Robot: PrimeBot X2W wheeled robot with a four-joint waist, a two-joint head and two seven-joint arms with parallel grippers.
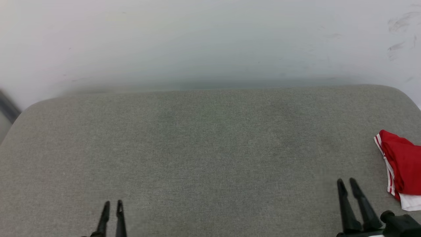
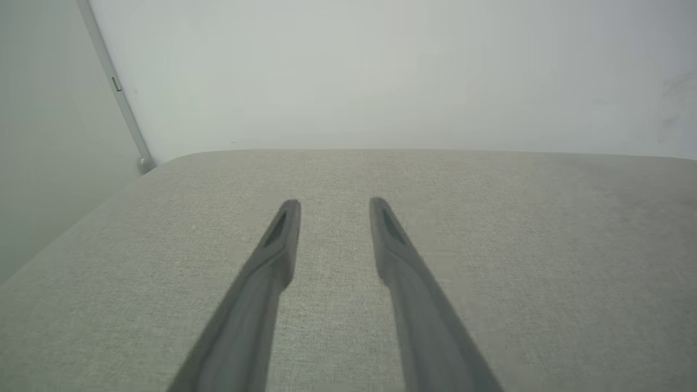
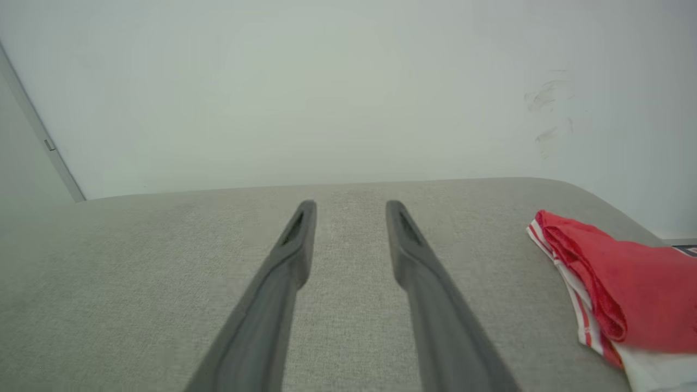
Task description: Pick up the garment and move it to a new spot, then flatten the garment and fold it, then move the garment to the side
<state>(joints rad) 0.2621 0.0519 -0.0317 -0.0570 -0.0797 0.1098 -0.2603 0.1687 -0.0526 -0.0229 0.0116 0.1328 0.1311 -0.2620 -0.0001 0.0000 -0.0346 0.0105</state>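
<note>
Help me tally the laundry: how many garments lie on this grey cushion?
1. The red garment lies folded at the grey cushion's right edge, just right of the right claw. It runs past the picture's edge, so others beyond could be hidden.

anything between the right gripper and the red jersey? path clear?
Nothing visible stands in the way. Bare grey fabric surface lies between the right gripper and the red jersey, which sits folded to the gripper's right near the surface's edge and is partly cut off in the head view. The gripper's jaws stand apart, holding nothing.
</note>
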